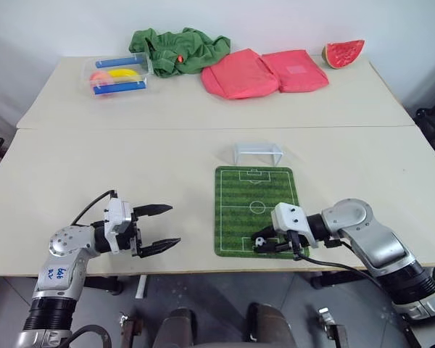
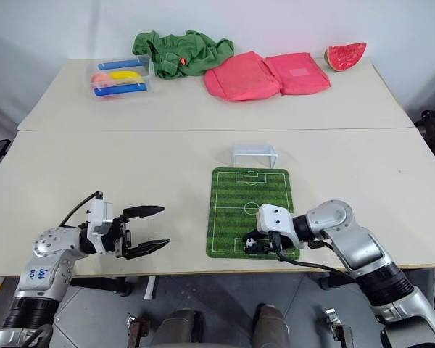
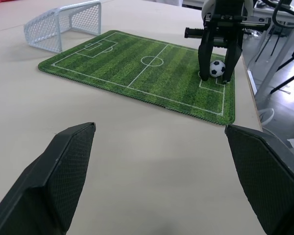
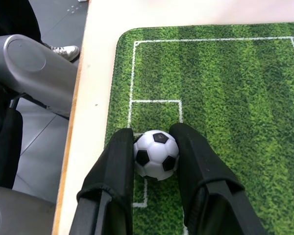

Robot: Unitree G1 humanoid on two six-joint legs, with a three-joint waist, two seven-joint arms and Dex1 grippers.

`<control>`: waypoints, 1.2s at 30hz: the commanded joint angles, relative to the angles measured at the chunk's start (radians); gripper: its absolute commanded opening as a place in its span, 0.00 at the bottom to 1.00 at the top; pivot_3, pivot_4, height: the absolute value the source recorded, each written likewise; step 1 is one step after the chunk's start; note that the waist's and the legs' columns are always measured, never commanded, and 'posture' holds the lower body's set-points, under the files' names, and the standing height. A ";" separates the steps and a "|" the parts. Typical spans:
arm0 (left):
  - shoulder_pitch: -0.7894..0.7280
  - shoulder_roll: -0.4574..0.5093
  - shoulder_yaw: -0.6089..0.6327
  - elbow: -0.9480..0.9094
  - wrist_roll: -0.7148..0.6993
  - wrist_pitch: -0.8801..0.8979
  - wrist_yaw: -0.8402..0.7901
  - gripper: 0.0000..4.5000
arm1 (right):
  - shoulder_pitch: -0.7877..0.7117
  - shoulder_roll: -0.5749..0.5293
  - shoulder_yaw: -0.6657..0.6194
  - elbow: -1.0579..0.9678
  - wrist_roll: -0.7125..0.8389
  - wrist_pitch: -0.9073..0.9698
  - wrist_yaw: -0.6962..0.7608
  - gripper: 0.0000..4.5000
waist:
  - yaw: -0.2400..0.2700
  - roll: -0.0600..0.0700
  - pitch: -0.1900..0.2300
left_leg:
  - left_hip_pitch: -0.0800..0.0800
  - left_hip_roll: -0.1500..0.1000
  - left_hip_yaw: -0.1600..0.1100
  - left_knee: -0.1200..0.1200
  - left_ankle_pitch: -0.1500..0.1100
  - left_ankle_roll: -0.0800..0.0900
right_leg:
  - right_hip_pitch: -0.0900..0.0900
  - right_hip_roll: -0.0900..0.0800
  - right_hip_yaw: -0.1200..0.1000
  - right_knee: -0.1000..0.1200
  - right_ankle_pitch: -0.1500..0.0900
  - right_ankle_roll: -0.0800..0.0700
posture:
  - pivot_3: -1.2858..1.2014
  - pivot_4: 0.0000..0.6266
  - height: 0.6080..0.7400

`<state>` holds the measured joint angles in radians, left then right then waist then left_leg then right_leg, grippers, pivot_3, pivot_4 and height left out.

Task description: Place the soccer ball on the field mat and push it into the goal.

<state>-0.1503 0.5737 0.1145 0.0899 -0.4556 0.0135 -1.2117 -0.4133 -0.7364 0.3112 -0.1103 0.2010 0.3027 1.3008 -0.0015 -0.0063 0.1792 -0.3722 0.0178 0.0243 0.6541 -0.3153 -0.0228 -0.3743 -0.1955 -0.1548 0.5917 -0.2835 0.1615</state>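
The green field mat (image 1: 257,196) lies on the near table, right of centre. The small whitish goal (image 1: 258,153) stands just beyond the mat's far end. My right gripper (image 1: 265,246) is shut on the soccer ball (image 4: 156,154), a small white ball with black patches. It holds the ball in the small box at the mat's near end, and its fingers (image 3: 204,58) reach down to the grass. I cannot tell whether the ball rests on the mat. My left gripper (image 1: 174,225) stands open and empty over bare table, left of the mat.
On the far table are a clear tray with blue bars (image 1: 116,76), a green cloth (image 1: 177,49), two red cloth pieces (image 1: 264,71) and a watermelon slice (image 1: 344,53). The mat's near end lies close to the table's front edge (image 4: 73,147).
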 commanded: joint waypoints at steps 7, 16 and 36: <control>-0.007 -0.004 -0.003 -0.026 -0.009 -0.004 0.018 1.00 | -0.006 0.003 0.006 0.016 -0.016 -0.040 0.017 0.48 | 0.000 0.000 0.000 | 0.000 0.000 0.000 0.000 0.000 0.000 | 0.000 0.000 0.000 0.000 0.000 0.000 | 0.52 0.24 1.00; -0.019 -0.010 -0.010 -0.021 -0.009 -0.003 0.027 1.00 | -0.007 0.002 -0.001 0.015 -0.016 -0.049 0.022 0.54 | 0.000 0.000 0.000 | 0.000 0.000 0.000 0.001 0.000 0.000 | 0.000 0.000 0.000 0.001 0.000 0.000 | 0.52 0.24 1.00; -0.066 -0.045 -0.035 0.042 -0.005 -0.041 -0.007 1.00 | 0.044 -0.071 -0.150 -0.296 0.169 0.156 -0.012 0.27 | 0.012 0.000 0.000 | -0.001 0.000 0.000 0.001 0.000 0.000 | 0.000 0.000 0.000 0.000 0.000 0.000 | 0.52 0.24 1.00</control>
<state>-0.2105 0.5277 0.0786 0.1357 -0.4528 -0.0095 -1.2054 -0.3799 -0.7857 0.1897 -0.3506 0.3395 0.4464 1.2912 0.0101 -0.0065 0.1793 -0.3731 0.0176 0.0239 0.6552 -0.3161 -0.0226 -0.3742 -0.1955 -0.1550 0.5916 -0.2834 0.1614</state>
